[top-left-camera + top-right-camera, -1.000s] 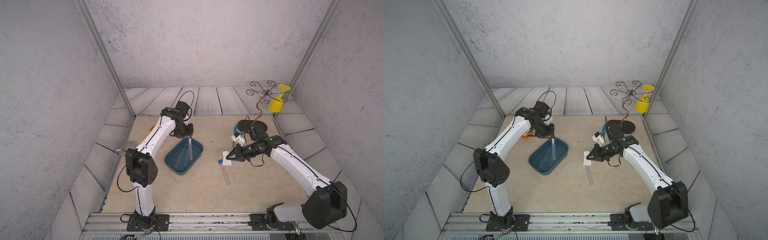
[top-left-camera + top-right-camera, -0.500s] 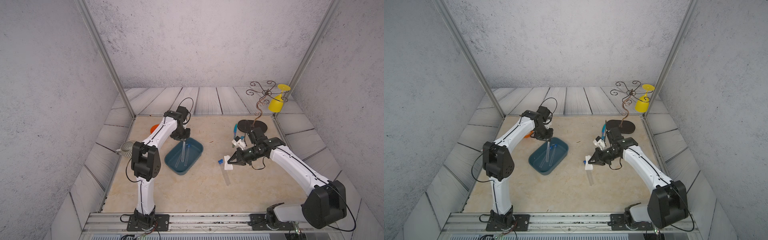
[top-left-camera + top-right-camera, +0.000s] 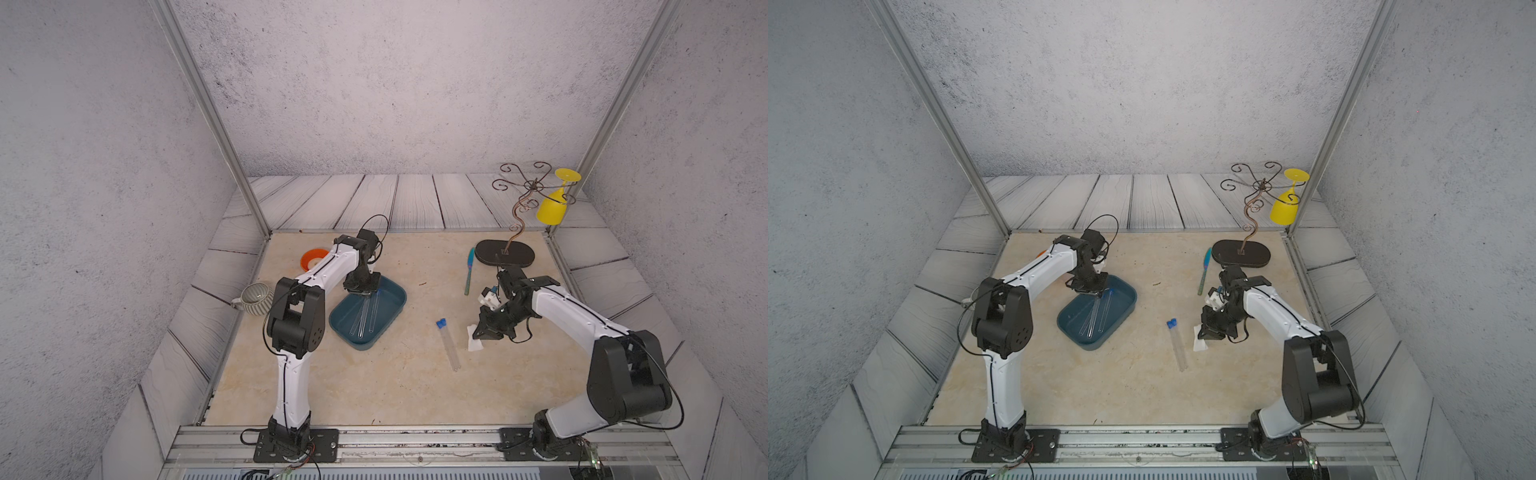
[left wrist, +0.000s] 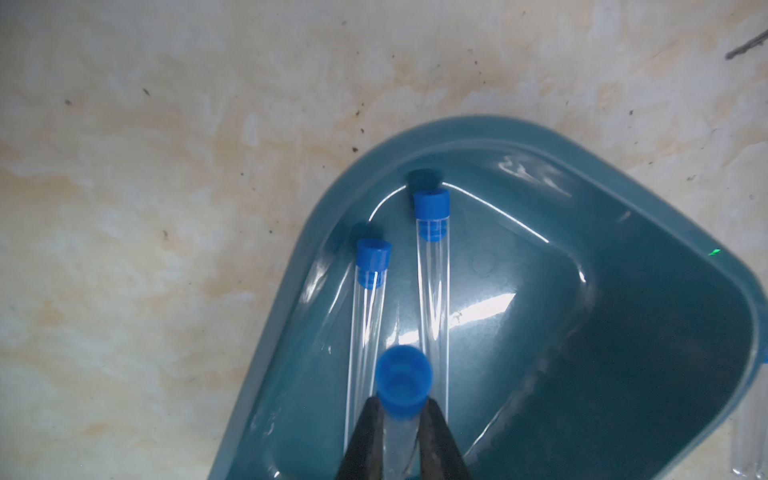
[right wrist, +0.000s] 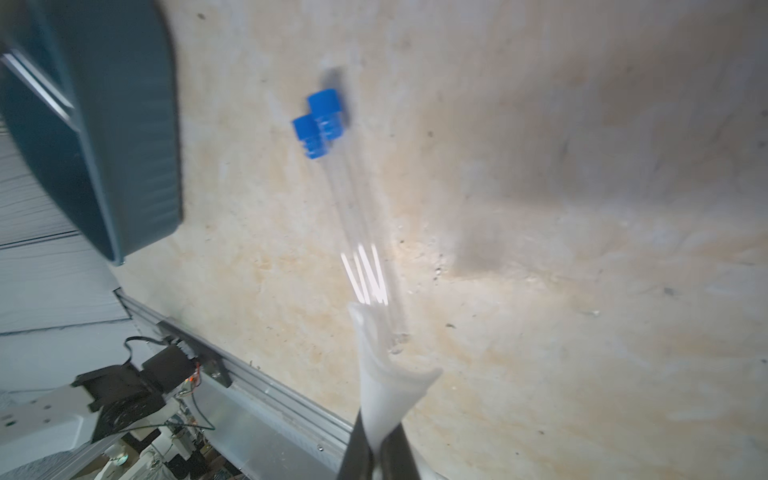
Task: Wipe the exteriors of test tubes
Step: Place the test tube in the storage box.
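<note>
My left arm (image 3: pixel 328 270) rose from its base to a raised elbow. From there the forearm ran forward and toward the middle, and the wrist bent steeply down. The left gripper (image 4: pixel 401 409) pointed almost straight down, jaws pinched on a test tube (image 4: pixel 403 380) just under its cap. My right arm (image 3: pixel 573 311) stretched low and forward, forearm leaning inward, wrist tipped down. The right gripper (image 5: pixel 376 440) had its jaws nearly together, nipping a white cloth (image 5: pixel 388 390) between the fingertips.
</note>
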Robot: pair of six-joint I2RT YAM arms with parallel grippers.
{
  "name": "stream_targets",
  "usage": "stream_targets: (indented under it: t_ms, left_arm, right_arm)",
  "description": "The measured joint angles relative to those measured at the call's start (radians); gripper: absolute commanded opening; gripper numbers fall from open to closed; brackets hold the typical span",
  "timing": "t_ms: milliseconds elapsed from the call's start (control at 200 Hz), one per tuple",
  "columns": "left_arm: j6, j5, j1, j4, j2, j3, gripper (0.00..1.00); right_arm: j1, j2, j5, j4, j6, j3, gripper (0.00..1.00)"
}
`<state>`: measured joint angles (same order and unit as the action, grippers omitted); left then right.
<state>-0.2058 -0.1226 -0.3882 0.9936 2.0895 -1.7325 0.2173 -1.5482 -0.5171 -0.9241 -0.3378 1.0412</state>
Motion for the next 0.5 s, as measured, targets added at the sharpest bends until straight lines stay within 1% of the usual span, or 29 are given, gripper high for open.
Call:
stream_targets:
  t_ms: [35,115,195,235,265,305,355,410,500]
  left_arm:
    - [0.0,0.0,0.0,-0.006,0.002,0.01,0.18]
    - [0.003,0.003,0.0,-0.016,0.011,0.025,0.32]
    - [-0.002,0.013,0.0,-0.024,0.02,0.033,0.52]
    - [-0.01,0.023,0.0,-0.029,0.021,0.037,0.61]
    - [-0.009,0.033,0.0,-0.029,0.021,0.038,0.63]
    - [-0.019,0.044,0.0,-0.033,0.018,0.039,0.69]
    - [-0.023,0.058,-0.001,-0.032,0.009,0.04,0.71]
    - [-0.045,0.075,-0.007,-0.027,-0.009,0.04,0.71]
    - [-0.085,0.098,-0.025,-0.011,-0.066,0.04,0.73]
  right_arm:
    - [-0.001,-0.016,0.014,0.0,0.003,0.0,0.07]
    - [-0.004,-0.036,0.038,0.0,0.009,0.0,0.07]
    - [-0.005,-0.04,0.052,0.0,0.013,0.001,0.07]
    - [-0.005,-0.04,0.058,0.0,0.015,0.001,0.07]
    - [-0.005,-0.04,0.06,0.0,0.017,0.001,0.07]
    - [-0.005,-0.04,0.063,-0.001,0.018,0.001,0.07]
    - [-0.005,-0.04,0.066,-0.002,0.018,0.001,0.07]
    - [-0.005,-0.04,0.069,-0.003,0.018,0.001,0.07]
    - [-0.008,-0.038,0.072,-0.004,0.018,0.001,0.07]
